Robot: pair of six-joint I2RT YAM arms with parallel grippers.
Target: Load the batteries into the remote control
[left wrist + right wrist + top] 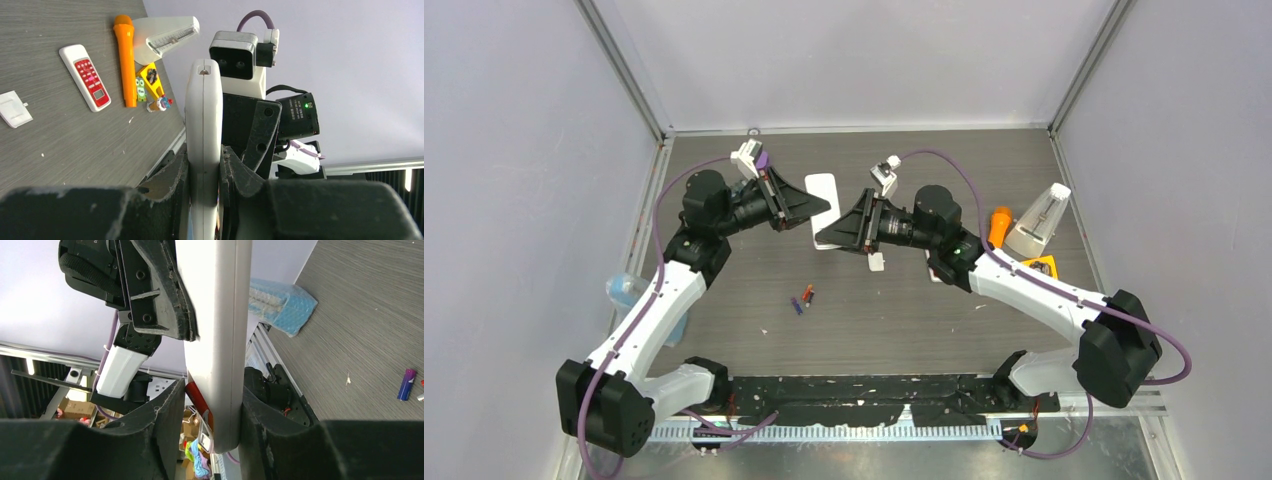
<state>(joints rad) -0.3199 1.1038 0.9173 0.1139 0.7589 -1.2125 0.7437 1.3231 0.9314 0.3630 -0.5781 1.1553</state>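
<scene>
A white remote control (823, 192) is held flat above the middle of the table, with a gripper on either side. My left gripper (820, 208) is shut on its far part; in the left wrist view the remote (203, 115) stands clamped between the jaws of that gripper (204, 157). My right gripper (822, 238) is closing on the near end, and the right wrist view shows the remote (215, 315) between that gripper's (212, 390) fingers. Three batteries lie on the table nearer the arm bases, among them a red-orange one (808, 294) and a blue-purple one (797, 306), the latter also in the right wrist view (406, 384).
A small white cover piece (876, 262) lies under the left gripper. At the right stand an orange microphone (999, 225), a white metronome (1039, 222) and a yellow toy (1042, 265). A second remote with a red face (85, 77) lies near them. A blue bubble-wrap bag (629, 292) lies at the left edge.
</scene>
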